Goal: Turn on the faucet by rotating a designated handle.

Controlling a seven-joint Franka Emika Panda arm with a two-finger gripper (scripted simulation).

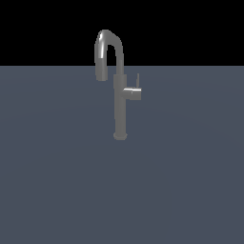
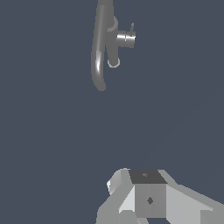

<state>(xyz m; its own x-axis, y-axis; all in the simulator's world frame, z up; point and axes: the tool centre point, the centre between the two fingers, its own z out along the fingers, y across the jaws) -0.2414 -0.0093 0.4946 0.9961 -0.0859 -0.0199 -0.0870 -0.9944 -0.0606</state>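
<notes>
You see the faucet [image 1: 120, 102] upright at upper centre of the exterior view, its handle [image 1: 133, 92] jutting toward that view's right. Your gripper [image 2: 151, 199] sits well apart from it; you cannot tell whether its jaws are parted.

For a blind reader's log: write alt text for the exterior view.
A tall grey faucet with a hooked gooseneck spout stands upright on a flat blue-grey surface under a black background. Its small handle, a short horizontal stub with a thin upright lever, juts toward the exterior view's right. No arm or gripper appears.

Faucet [image 1: 120, 102] and handle [image 1: 133, 93]: grey metal, smooth, glossy (bright highlights); floor [image 1: 57, 181] matt slate.
</notes>
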